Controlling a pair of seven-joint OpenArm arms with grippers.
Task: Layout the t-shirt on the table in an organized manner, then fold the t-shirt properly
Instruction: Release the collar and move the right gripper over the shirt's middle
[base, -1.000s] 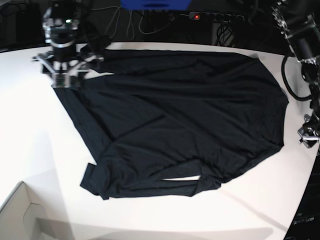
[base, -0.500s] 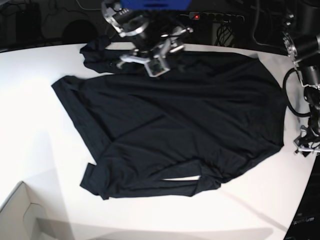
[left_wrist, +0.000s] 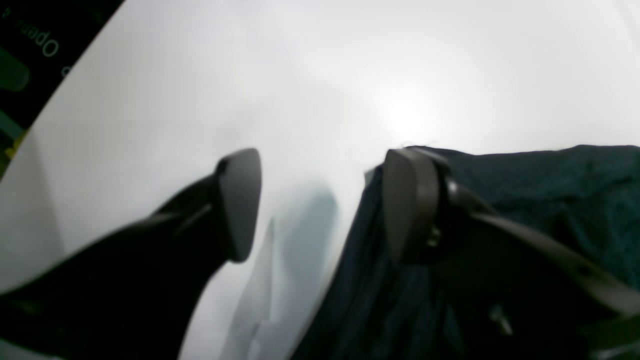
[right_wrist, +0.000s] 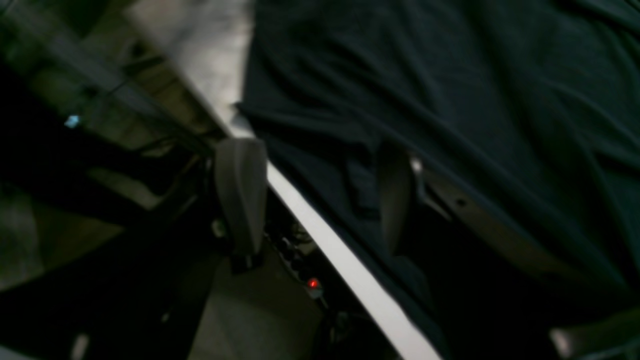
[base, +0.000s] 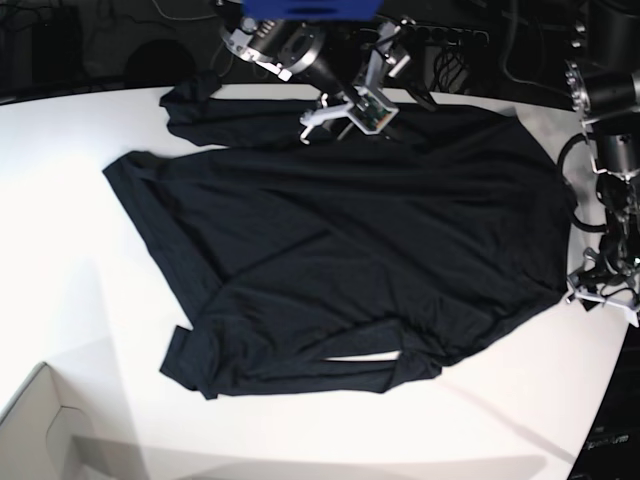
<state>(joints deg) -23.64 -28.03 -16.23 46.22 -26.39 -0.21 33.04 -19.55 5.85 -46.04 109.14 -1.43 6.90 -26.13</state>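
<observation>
Jaws of both grippers apart, gripping nothing; left gripper (left_wrist: 320, 205) low over the shirt's corner at the worktop (base: 60, 300) edge; right gripper (right_wrist: 320, 195) above the far hem; t-shirt (base: 350, 250) spread flat mid-worktop, wrinkled, one sleeve folded under.

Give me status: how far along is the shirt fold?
Done: the t-shirt lies mostly spread on the table, though wrinkled, with its near edge bunched. In hand: nothing gripped; the right hand hangs open over the far edge, the left hand open at the shirt's edge on its side. Left: smoothing and every fold; no fold shows yet.
</observation>
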